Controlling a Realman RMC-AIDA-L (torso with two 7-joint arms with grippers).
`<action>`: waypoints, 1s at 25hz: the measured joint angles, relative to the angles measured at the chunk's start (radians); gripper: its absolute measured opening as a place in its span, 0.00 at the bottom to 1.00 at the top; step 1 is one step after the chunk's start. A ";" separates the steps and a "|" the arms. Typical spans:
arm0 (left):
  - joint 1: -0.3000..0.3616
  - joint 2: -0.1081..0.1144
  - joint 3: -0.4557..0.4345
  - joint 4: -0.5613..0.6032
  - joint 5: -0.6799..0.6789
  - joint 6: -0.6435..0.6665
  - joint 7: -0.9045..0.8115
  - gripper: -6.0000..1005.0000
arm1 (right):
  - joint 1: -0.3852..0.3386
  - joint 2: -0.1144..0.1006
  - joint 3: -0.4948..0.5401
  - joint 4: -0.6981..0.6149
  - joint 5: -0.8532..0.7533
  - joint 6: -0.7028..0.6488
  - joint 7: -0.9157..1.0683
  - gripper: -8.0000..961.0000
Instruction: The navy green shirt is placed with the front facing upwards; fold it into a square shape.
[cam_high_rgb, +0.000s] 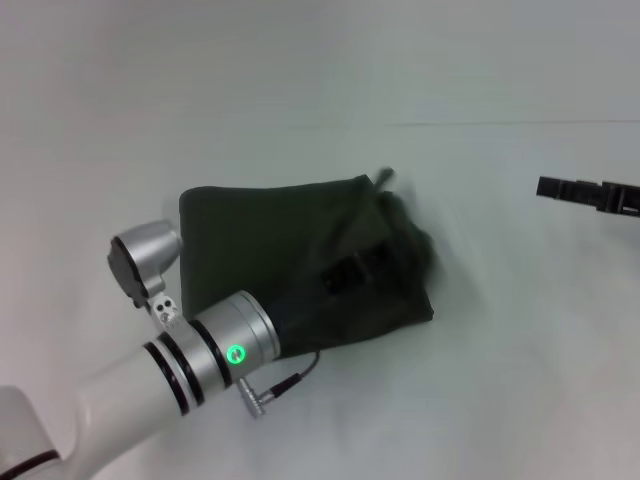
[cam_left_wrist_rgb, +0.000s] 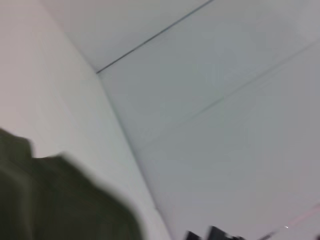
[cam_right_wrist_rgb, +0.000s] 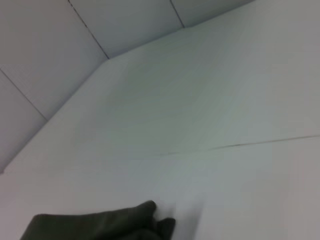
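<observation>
left arm is down over the navy green shirt (cam_high_rgb: 300, 255) right now, reaching in from the near left, silver wrist ring with its green light sitting just at the cloth's near edge. the left gripper (cam_high_rgb: 352, 270) is right on top of the fabric, black against dark olive, and honestly i cannot tell whether its fingers are spread or pinching; the cloth around it is smeared and bunched. there's a lifted, rumpled lump of shirt on the right side of the bundle, with a small tip of fabric poking up at the far right corner.

the shirt itself sits mid-table, already a compact, roughly four-sided packet. its left edge runs fairly straight, the far edge slants up toward the right, the near right corner comes to a point. no lettering showing from here.

right gripper (cam_high_rgb: 590, 195) is well apart, out at the right edge of the head view, hanging above the white table (cam_high_rgb: 480, 400), touching nothing; can't tell how its fingers stand either.

left wrist camera catches a dark fold of shirt (cam_left_wrist_rgb: 55, 200) close up, bare table beyond. right wrist camera sees only a blurred corner of the shirt (cam_right_wrist_rgb: 100, 225), plus a thin seam line across the tabletop.

bare white surface on every side of the bundle.
</observation>
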 joint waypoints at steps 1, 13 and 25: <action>-0.001 0.000 -0.008 -0.018 0.001 0.012 0.025 0.13 | 0.002 0.000 -0.001 0.001 -0.007 0.001 0.000 0.89; 0.072 0.007 0.017 0.144 0.103 0.317 0.014 0.60 | 0.032 -0.001 -0.046 0.008 -0.055 0.006 0.127 0.89; 0.233 0.016 0.113 0.609 0.110 0.336 -0.027 0.84 | 0.190 0.005 -0.104 0.206 -0.056 0.064 0.327 0.89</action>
